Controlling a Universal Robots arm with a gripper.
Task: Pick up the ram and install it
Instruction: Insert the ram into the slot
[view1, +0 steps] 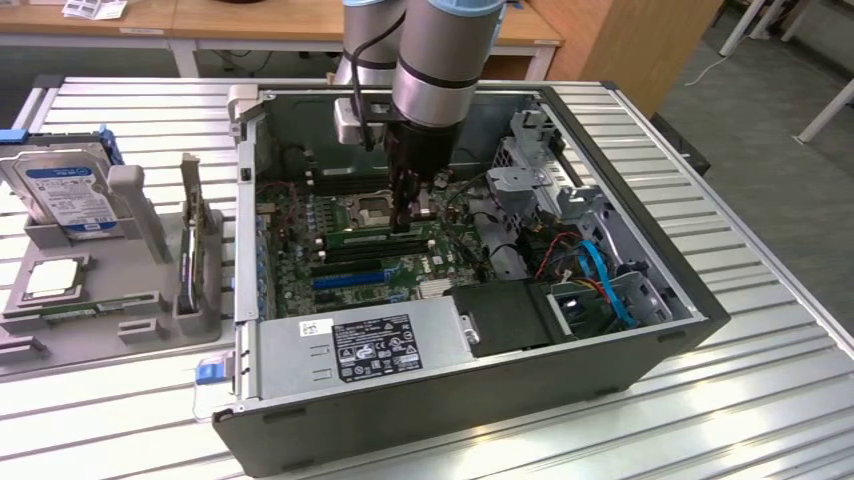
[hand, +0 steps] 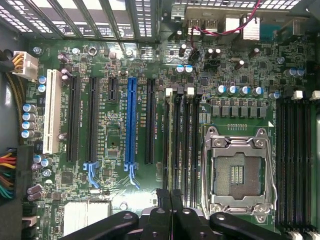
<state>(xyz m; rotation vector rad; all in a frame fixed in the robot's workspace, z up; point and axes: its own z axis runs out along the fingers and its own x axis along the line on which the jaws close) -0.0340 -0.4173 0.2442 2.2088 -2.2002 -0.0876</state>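
Note:
My gripper (view1: 404, 218) reaches down into the open computer case (view1: 627, 365), over the motherboard (hand: 115, 105). Its black fingers (hand: 164, 210) are pressed together, with nothing visible between them. The tips hover at the end of the black memory slots (hand: 181, 140), which run beside the empty CPU socket (hand: 239, 172). A thin green stick that looks like the ram (view1: 54, 312) lies flat in the grey tray (view1: 134, 330) at the exterior view's left, far from the gripper. I cannot tell whether any slot holds a ram.
The tray also carries a blue-labelled hard drive (view1: 67, 192), a silver CPU chip (view1: 51, 280) and an upright card (view1: 196, 250). Inside the case are a power supply (view1: 367, 345), a drive cage (view1: 534, 170) and blue cables (view1: 607, 280). More slots (hand: 292, 160) lie beyond the socket.

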